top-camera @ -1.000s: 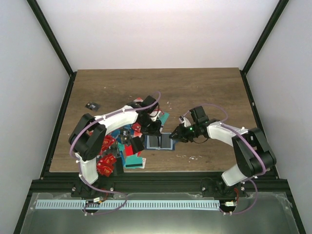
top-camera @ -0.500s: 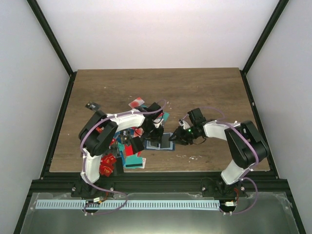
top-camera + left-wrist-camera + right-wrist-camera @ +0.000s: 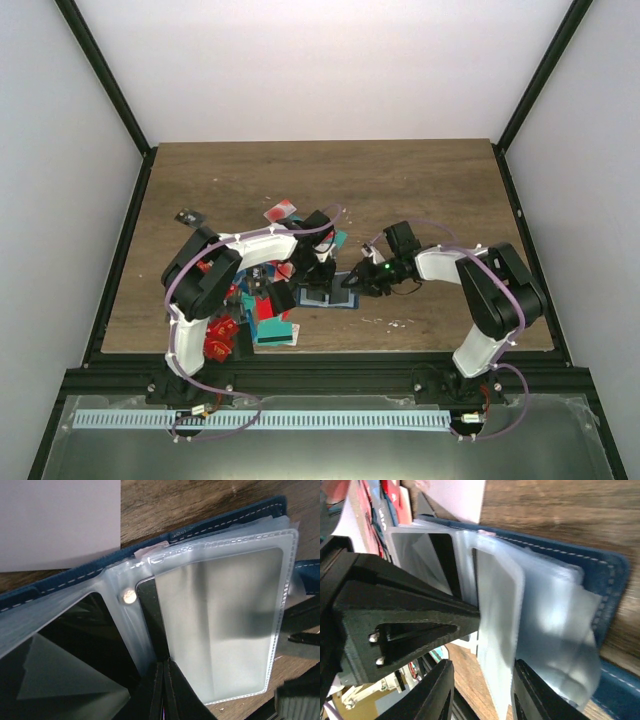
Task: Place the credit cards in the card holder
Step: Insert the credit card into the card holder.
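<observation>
By the table's near edge a credit card is pushed into the card holder by the left gripper, right gripper splayed open.

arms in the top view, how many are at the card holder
2. The left arm reaches the card holder from the left, over the credit cards; the right arm from the right.

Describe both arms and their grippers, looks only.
Left arm and right arm match: white shells between black joints, with a lilac cable looped along each. A green light glows near the right arm's wrist. Left gripper and right gripper are black, with tapering fingers.
</observation>
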Controlling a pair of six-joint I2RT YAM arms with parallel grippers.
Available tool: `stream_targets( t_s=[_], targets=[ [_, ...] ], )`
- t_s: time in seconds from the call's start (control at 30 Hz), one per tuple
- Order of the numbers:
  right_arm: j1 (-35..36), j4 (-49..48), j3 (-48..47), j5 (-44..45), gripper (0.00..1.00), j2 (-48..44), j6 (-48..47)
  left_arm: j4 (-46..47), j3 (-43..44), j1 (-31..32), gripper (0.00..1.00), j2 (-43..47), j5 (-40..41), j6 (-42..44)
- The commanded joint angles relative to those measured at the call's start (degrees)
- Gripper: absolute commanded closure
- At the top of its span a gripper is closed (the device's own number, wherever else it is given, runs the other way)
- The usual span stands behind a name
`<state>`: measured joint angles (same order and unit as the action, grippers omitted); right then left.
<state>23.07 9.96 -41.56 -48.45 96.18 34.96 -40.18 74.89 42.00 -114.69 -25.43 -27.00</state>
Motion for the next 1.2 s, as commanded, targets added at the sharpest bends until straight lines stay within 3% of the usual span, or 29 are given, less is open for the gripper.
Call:
stream_targets(
  t_s=[0.0, 0.27, 0.57, 1.0, 1.17],
  targets=[
    [0.7, -2.1, -2.6, -4.3, 0.67, 0.6, -0.9, 0.4, -0.6, 0.3, 0.96, -2.9, 2.7, -0.5],
    [1.9, -3.2, -3.7, -6.8, 0.7, 0.5, -0.8, 0.1, -0.2, 0.4, 0.96, -0.9, 3.3, -1.6],
    [5.7, -2.8, -8.2, -6.7, 0.67, 4.1, -0.1, -4.1, 1.1, -2.3, 0.96, 11.2, 7.0, -6.1],
    [11.9, -0.6, -20.8, -6.7, 0.46, 14.5, 0.7, -5.4, -15.7, -14.9, 0.9, 30.4, 9.5, -8.8],
    [12.8, -0.5, -25.6, -9.5, 0.42, 16.5, 1.1, -4.5, -20.7, -17.1, 0.86, 32.8, 9.2, -7.2]
  ],
)
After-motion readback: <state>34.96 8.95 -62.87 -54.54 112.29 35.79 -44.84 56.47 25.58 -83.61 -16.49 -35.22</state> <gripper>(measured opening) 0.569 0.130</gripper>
